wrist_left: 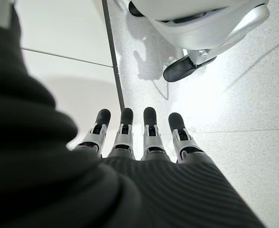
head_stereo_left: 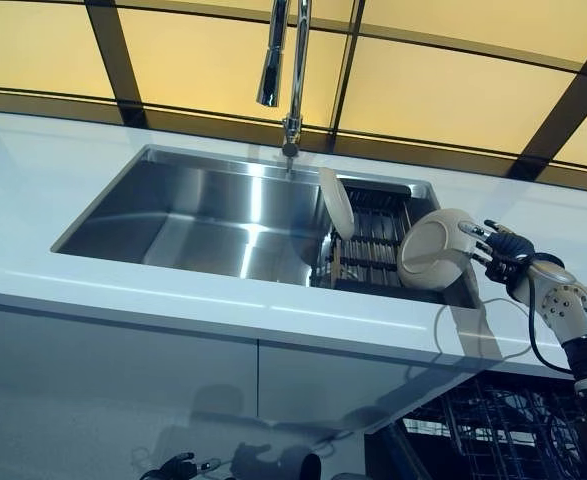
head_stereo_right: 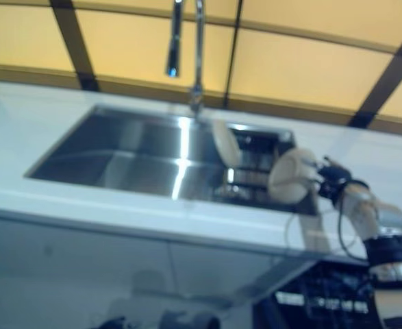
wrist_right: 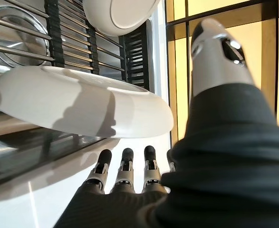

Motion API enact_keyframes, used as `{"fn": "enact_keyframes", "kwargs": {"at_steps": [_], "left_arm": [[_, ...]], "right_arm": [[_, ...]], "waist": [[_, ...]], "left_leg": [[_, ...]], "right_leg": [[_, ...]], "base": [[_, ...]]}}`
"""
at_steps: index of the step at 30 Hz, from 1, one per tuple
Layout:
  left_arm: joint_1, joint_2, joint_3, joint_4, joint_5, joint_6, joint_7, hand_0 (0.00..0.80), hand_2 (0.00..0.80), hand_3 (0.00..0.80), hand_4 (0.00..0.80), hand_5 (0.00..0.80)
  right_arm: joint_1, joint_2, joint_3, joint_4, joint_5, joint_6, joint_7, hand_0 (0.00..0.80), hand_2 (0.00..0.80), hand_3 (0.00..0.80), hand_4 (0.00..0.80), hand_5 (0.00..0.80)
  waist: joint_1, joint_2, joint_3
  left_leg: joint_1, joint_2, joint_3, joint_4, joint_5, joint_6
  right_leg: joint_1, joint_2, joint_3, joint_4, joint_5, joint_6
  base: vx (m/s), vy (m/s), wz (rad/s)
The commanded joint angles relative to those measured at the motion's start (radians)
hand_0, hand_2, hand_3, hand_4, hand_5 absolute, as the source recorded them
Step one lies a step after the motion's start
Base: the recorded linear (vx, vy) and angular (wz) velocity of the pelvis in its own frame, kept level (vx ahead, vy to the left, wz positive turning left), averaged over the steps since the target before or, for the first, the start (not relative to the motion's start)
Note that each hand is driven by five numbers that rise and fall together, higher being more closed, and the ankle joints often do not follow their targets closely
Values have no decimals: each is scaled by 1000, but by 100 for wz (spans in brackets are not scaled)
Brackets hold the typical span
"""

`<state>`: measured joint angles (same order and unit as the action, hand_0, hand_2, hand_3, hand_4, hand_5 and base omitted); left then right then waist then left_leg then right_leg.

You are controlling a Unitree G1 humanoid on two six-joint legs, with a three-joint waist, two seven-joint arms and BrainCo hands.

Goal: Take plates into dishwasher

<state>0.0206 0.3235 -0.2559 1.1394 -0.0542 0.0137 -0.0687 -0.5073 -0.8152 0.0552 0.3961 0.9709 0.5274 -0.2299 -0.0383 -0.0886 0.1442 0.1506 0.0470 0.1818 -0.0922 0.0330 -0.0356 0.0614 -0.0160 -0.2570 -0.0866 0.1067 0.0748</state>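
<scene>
A white plate [head_stereo_left: 435,250] tilts at the right end of the dark dish rack [head_stereo_left: 373,245] in the steel sink [head_stereo_left: 203,215], its underside facing me. My right hand [head_stereo_left: 503,250] reaches its rim from the right. In the right wrist view the straight fingers [wrist_right: 125,166] lie below the plate [wrist_right: 77,102] and the thumb [wrist_right: 215,52] stands apart on its other side, so the rim sits in the hand's gap. A second white plate [head_stereo_left: 337,203] stands upright in the rack. My left hand [wrist_left: 144,137] hangs low over the floor, fingers straight, holding nothing.
A tall tap [head_stereo_left: 293,70] rises behind the sink. The white counter [head_stereo_left: 173,300] runs along the front. Below at the right is a dark wire dishwasher basket [head_stereo_left: 493,420]. A white wheeled base [wrist_left: 191,28] stands on the floor near my left hand.
</scene>
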Motion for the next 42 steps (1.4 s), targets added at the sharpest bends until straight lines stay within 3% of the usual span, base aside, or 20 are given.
{"fn": "enact_keyframes", "kwargs": {"at_steps": [1,42], "left_arm": [[-55,18,-36,4,-3,-11,10,0,0,0,0,0],[-77,15,-69,-25,-19,2,8,0,0,0,0,0]], "right_arm": [[-111,27,20,-18,25,-30,-11,0,0,0,0,0],[-155,87,23,117,93,-21,-137,0,0,0,0,0]], "waist": [[17,-5,10],[36,11,38]], "left_leg": [[-2,-86,60,5,-143,91],[-19,-89,50,10,-138,96]], "right_leg": [[41,37,65,19,-138,-14],[18,31,62,45,-143,-15]], "base": [[0,0,0],[0,0,0]]}}
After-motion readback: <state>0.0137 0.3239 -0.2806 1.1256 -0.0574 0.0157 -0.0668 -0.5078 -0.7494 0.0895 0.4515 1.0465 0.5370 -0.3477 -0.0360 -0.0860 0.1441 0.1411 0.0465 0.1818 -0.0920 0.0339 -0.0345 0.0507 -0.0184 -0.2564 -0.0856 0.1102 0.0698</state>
